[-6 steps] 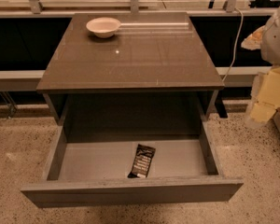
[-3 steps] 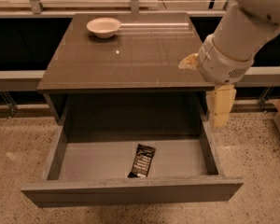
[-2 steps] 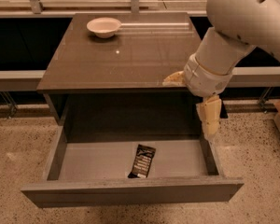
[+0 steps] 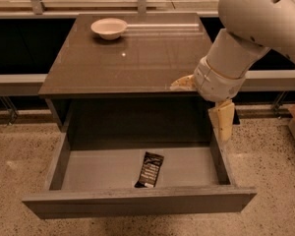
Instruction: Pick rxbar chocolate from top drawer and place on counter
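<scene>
The top drawer (image 4: 137, 200) stands pulled out toward the camera over a speckled floor (image 4: 270, 156), its plain grey front nearest. It holds one thing: the rxbar chocolate (image 4: 149, 169), a single black wrapper with white text. The bar lies flat on the pale floor of the drawer, close to the front wall and a little right of the middle, with its long side running front to back and slightly tilted.

Above the drawer's right side wall hangs the gripper (image 4: 198, 111) on a thick white arm (image 4: 255, 14) that comes in from the upper right. Its two pale fingers (image 4: 222, 122) are spread wide apart and hold nothing. One points down just over the drawer's right wall. The other reaches left along the near edge of the counter (image 4: 137, 58), close to that surface's near right corner. The gripper is well apart from the bar.

The counter is a glossy dark surface directly above the drawer's opening. On it sits one white bowl (image 4: 108, 27), near the far edge and toward the far left corner. Nothing can be seen inside the bowl.
</scene>
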`<state>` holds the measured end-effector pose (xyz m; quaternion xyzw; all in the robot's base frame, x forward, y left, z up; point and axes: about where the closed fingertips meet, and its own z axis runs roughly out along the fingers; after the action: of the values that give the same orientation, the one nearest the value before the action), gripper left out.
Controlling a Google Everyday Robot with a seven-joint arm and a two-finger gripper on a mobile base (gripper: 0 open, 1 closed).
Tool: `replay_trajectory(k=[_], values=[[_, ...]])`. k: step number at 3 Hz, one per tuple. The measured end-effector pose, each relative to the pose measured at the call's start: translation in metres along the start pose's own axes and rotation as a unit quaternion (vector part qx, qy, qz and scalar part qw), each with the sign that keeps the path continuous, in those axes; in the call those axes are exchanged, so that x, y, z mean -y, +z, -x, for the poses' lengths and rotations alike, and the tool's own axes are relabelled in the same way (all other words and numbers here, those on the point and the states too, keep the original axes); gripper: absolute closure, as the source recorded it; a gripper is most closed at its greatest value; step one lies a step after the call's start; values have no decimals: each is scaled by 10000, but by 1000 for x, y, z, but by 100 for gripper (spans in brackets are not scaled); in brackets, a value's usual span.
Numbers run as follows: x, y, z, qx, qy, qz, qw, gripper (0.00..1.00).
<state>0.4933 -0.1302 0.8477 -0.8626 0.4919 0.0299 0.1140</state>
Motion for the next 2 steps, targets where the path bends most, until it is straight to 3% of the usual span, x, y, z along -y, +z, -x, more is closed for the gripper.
replay_trajectory(k=[1, 2], values=[[20, 41, 30, 189, -818, 100, 9964, 0], [42, 99, 73, 421, -2047, 192, 9777, 0]])
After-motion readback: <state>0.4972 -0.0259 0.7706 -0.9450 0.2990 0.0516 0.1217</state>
